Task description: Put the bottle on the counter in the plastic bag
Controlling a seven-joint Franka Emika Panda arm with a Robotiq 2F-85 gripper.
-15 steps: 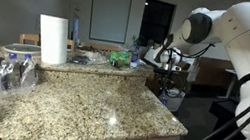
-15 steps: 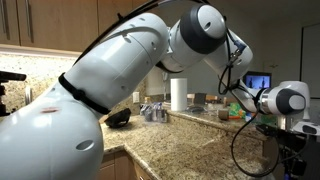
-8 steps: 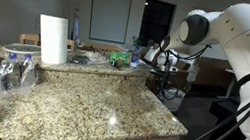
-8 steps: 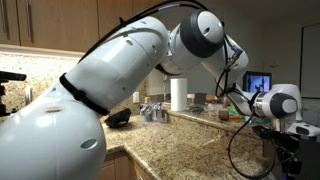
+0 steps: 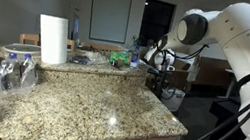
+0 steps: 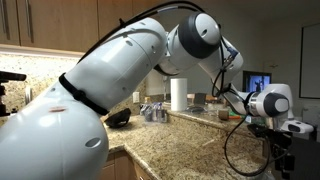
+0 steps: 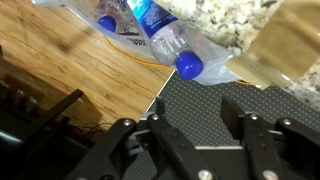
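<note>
Granite speckles the tabletop, and your claw hangs off its far end, fingers spread wide with nothing between them. In the wrist view you are looking at a bottle with a blue cap. It lies on its side in crinkled clear plastic, beyond the granite edge, with the cap end toward the grey mat. A second blue cap shows just beside it in the same plastic. Your claw is near the bottle but not touching it. In an exterior view a paper roll stands upright, and a clear bag holding bottles sits well apart from your claw, toward the tabletop's other end.
</note>
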